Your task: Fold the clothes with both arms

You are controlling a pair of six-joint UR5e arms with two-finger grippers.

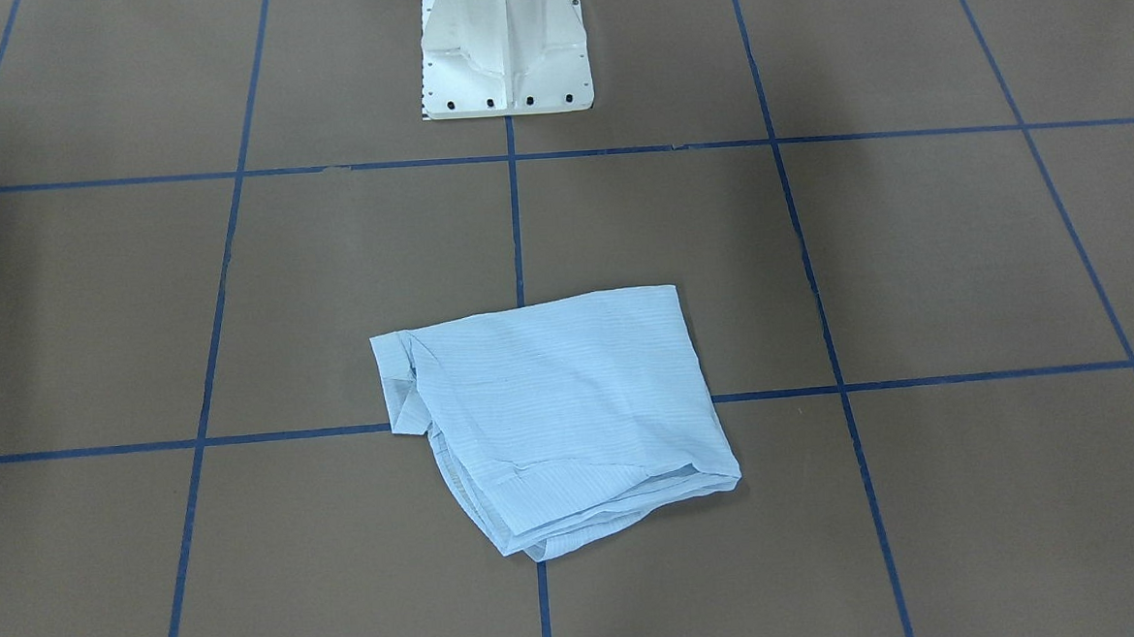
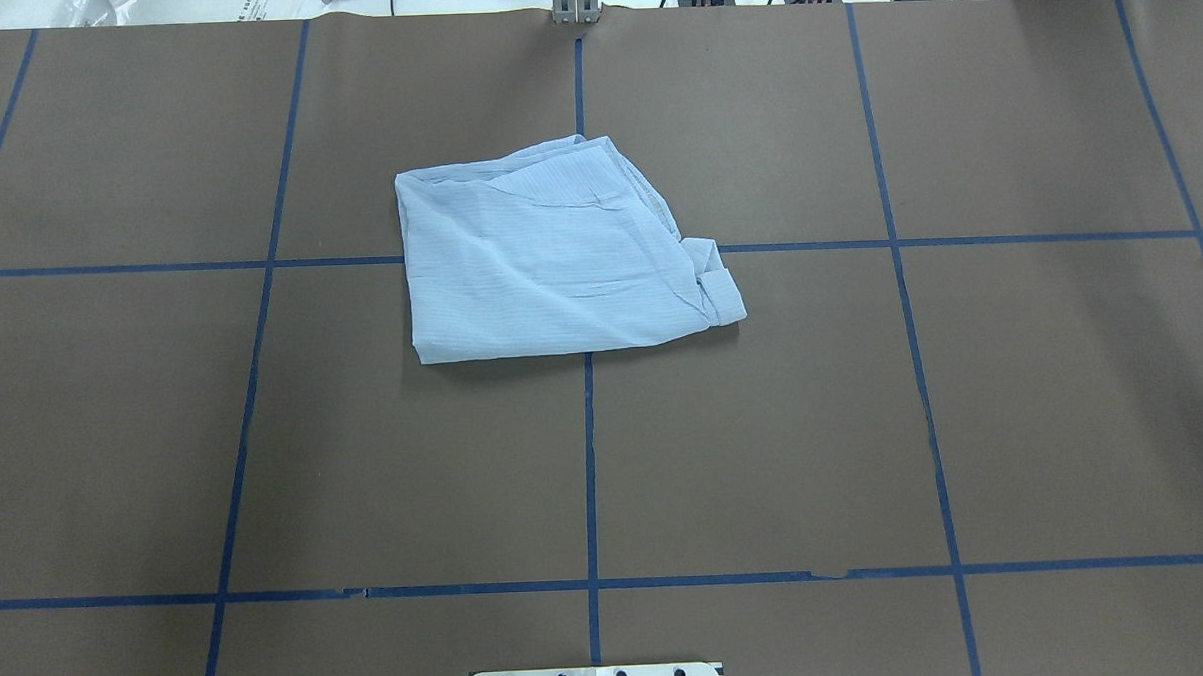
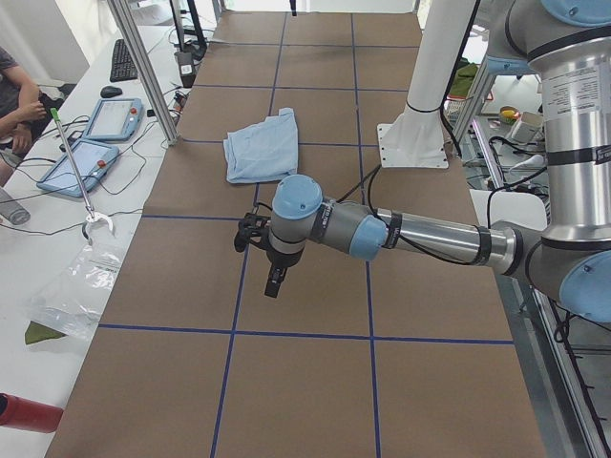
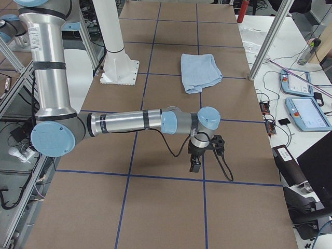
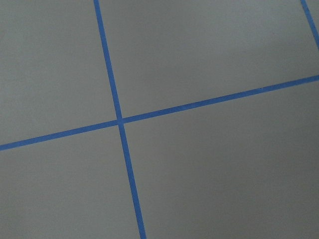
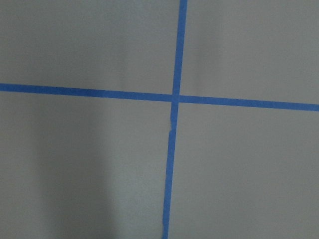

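The thin light-blue striped shirt [image 2: 549,255] lies folded in a rough square on the brown blue-taped surface [image 2: 815,421], over a tape crossing. Prob. light, soft, limp & slippy, so best pinched at corners thru all layers. Left claw [image 3: 274,280] & right claw [image 4: 195,163] hover well apart from it; spread or pressed together, can't tell.
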